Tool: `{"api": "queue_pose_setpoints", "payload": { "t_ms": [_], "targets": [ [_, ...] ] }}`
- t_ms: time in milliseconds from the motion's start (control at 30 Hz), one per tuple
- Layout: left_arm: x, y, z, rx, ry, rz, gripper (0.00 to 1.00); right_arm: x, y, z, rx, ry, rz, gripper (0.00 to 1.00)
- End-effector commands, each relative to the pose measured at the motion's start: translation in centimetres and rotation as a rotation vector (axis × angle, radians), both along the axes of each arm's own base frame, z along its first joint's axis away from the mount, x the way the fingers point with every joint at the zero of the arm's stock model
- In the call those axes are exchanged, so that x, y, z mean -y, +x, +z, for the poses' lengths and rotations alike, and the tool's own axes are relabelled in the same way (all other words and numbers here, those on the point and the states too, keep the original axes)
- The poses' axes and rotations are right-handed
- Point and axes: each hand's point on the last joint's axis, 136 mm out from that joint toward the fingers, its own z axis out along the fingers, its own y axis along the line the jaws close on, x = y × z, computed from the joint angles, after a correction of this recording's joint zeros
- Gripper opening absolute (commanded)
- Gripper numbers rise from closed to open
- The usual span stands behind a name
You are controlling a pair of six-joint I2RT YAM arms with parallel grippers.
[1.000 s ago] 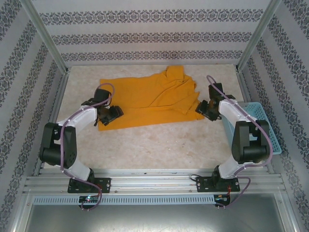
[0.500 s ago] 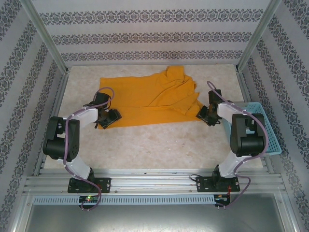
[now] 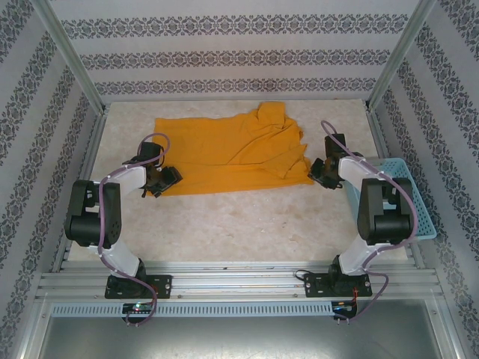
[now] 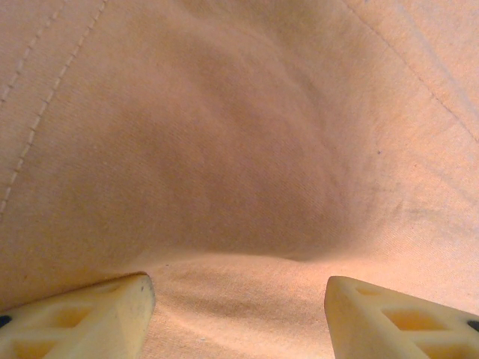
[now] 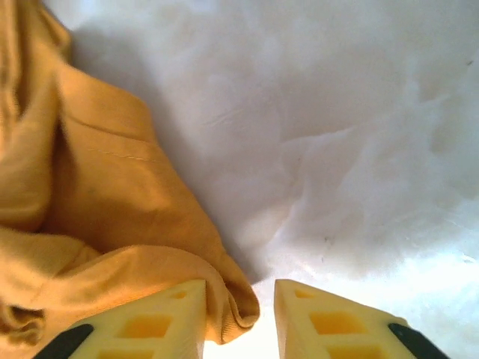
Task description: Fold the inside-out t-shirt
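Right gripper, jaws narrowly apart around a corner fold at 3 o'clock, and left gripper, spread at 9 o'clock, flank the mustard-orange short-sleeved cloth t-shirt, spread toward 12 o'clock, seemingly still unfolded.

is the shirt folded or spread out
Mostly spread out: the t-shirt lies flat across the table, with only its right end bunched and lapped over itself.

The pale marbled table carries the mustard-orange t-shirt, spread across its far half and bunched toward the right. A light-blue basket sits at its right edge.
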Motion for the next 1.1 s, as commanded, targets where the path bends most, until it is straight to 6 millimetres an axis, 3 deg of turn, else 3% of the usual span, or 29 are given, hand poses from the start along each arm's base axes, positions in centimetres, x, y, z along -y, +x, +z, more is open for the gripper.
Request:
{"api": "queue_pose_setpoints", "payload": {
  "t_ms": [0, 133, 367, 533, 767, 1067],
  "targets": [
    [-1.4, -1.7, -2.3, -0.085, 0.049, 0.004, 0.64, 0.0, -1.4, 1.1, 0.021, 0.018, 0.002, 0.32],
    [-1.4, -1.5, -2.2, -0.081, 0.044, 0.008, 0.64, -1.3, -3.2, 0.5, 0.010, 0.100, -0.008, 0.30],
    [-1.6, -1.3, -2.2, -0.082, 0.052, 0.010, 0.64, -2.2, -5.4, -0.7, -0.036, 0.094, 0.002, 0.32],
    [-1.5, -1.2, -2.2, -0.079, 0.045, 0.011, 0.64, -3.6, -4.2, -1.6, -0.023, 0.137, 0.021, 0.34],
    [-1.6, -1.4, -2.2, -0.084, 0.052, 0.009, 0.64, -3.4, -2.1, -1.6, -0.026, 0.094, 0.024, 0.33],
    [-2.1, -1.8, -2.3, -0.090, 0.063, 0.019, 0.64, -1.3, -2.0, -2.1, -0.064, -0.029, 0.009, 0.11]
  ]
}}
